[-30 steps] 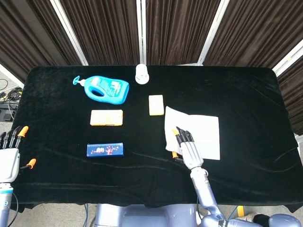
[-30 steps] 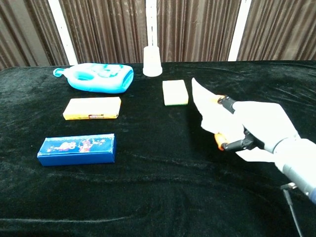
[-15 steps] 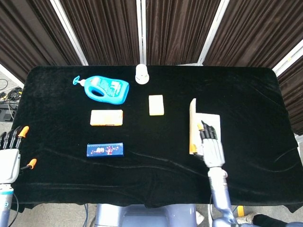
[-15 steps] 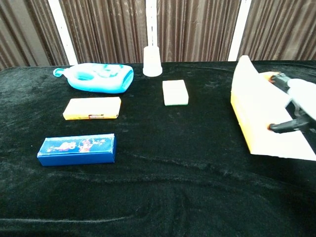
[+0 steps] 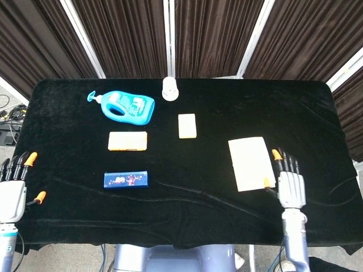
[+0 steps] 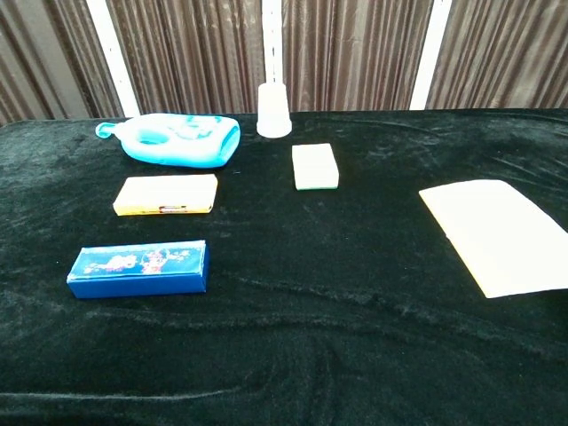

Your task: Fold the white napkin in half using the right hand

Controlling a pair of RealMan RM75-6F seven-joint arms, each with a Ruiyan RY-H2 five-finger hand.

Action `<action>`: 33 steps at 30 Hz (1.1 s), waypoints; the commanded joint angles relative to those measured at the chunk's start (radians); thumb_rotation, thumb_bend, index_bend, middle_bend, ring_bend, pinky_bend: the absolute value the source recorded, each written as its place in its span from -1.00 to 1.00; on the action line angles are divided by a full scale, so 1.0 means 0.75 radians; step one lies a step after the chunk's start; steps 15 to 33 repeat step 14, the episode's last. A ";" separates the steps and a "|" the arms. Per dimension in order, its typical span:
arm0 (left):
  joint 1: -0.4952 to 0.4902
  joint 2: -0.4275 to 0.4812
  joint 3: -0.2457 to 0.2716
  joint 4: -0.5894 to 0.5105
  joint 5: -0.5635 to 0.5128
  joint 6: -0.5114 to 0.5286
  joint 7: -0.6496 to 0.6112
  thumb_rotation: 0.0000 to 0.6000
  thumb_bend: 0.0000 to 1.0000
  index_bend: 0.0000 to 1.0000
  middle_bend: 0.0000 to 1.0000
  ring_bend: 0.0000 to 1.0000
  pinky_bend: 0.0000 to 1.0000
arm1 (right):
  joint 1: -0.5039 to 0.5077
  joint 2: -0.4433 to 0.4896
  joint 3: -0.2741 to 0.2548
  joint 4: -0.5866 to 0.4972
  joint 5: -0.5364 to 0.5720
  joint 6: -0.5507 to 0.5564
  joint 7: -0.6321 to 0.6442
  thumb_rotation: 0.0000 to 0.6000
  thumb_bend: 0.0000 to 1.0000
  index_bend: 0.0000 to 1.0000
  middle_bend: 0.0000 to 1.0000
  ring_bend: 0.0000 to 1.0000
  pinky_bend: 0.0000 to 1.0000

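The white napkin (image 5: 251,164) lies flat on the black table as a narrow folded rectangle, also seen in the chest view as the napkin (image 6: 495,234) at the right. My right hand (image 5: 290,183) hovers just right of it in the head view, fingers spread and holding nothing; its thumb tip is near the napkin's lower right corner. The chest view does not show this hand. My left hand (image 5: 13,191) is at the table's lower left edge, fingers apart and empty.
A blue detergent bottle (image 5: 125,106), a white cup (image 5: 170,88), a yellow sponge (image 5: 187,125), an orange box (image 5: 127,140) and a blue box (image 5: 126,179) lie on the left and middle of the black table (image 5: 181,215).
The right hand carried the napkin's left half over to the right, laid it flat and let go, then moved right off the napkin. The left hand barely moved.
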 commanded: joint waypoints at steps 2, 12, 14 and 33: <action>0.001 0.000 0.000 0.007 0.011 0.007 -0.011 1.00 -0.57 -1.00 -1.00 -1.00 -1.00 | -0.026 0.069 -0.045 0.023 -0.084 0.039 -0.006 1.00 -0.38 -1.00 -1.00 -1.00 -1.00; -0.008 -0.009 0.019 0.091 0.103 0.026 -0.039 1.00 -0.63 -1.00 -1.00 -1.00 -1.00 | -0.048 0.267 -0.179 0.031 -0.237 0.010 -0.162 1.00 -0.60 -1.00 -1.00 -1.00 -1.00; -0.006 -0.019 0.024 0.109 0.126 0.042 -0.044 1.00 -0.64 -1.00 -1.00 -1.00 -1.00 | -0.053 0.311 -0.198 -0.030 -0.248 -0.004 -0.168 1.00 -0.62 -1.00 -1.00 -1.00 -1.00; -0.006 -0.019 0.024 0.109 0.126 0.042 -0.044 1.00 -0.64 -1.00 -1.00 -1.00 -1.00 | -0.053 0.311 -0.198 -0.030 -0.248 -0.004 -0.168 1.00 -0.62 -1.00 -1.00 -1.00 -1.00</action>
